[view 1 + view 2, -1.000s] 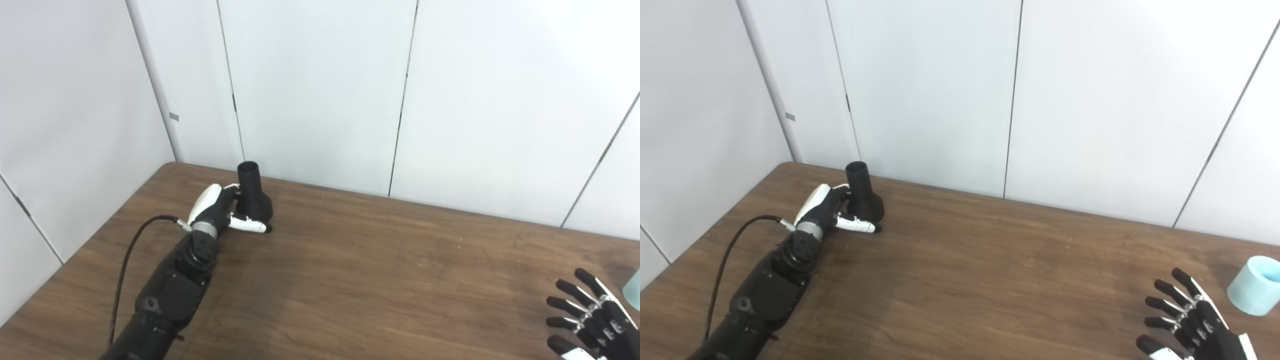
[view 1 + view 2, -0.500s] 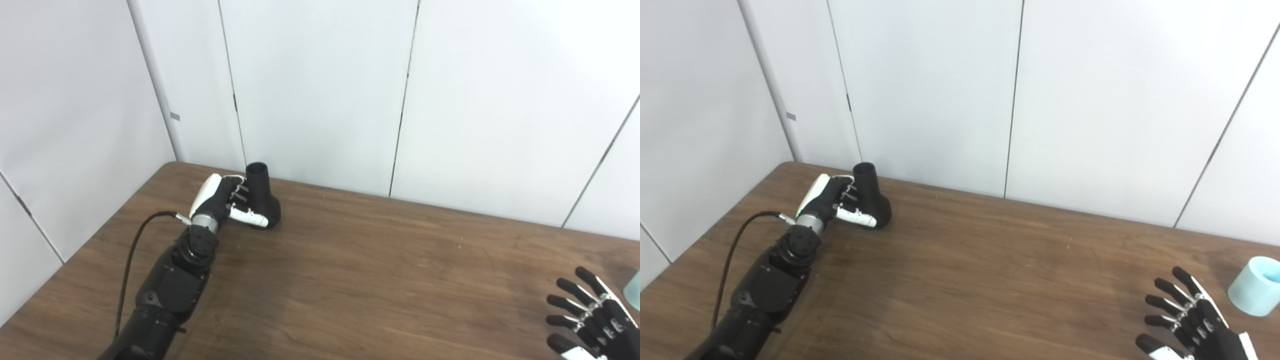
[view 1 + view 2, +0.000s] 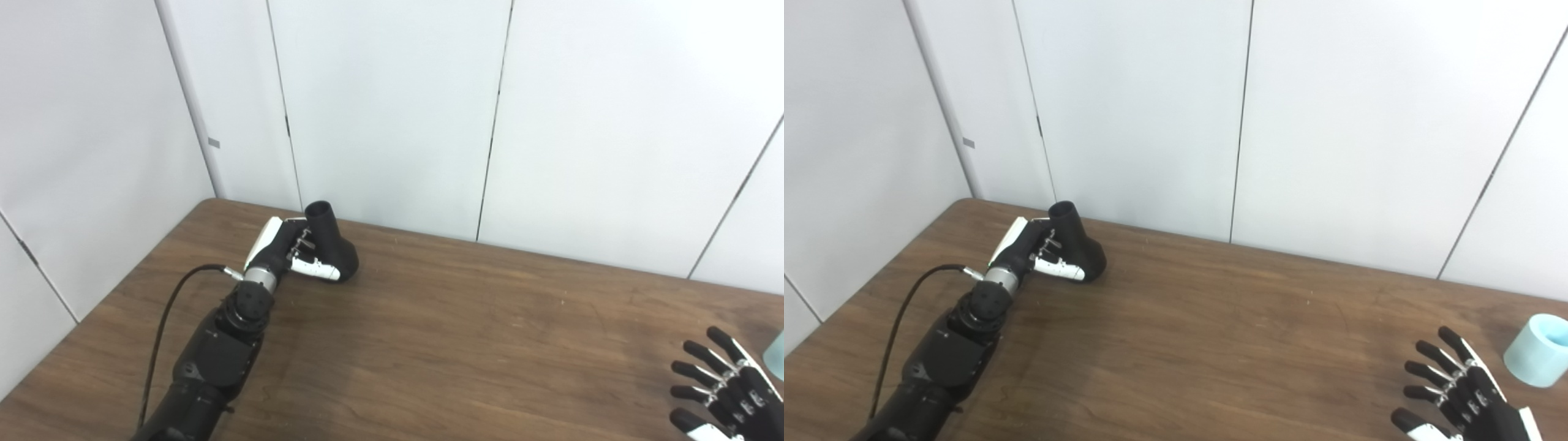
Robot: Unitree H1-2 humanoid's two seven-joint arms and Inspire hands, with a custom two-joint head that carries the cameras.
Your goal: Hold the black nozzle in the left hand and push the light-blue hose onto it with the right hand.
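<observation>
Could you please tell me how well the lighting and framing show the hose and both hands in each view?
Left eye view: even light, the light-blue hose cropped at the edge. Right eye view: hose whole, right hand partly cut off, left hand and black nozzle slightly soft.

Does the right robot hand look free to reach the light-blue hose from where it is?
Probably yes. The right robot hand is open, holding nothing, and the light-blue hose stands just to the right of its fingers on bare table, with nothing between them.
</observation>
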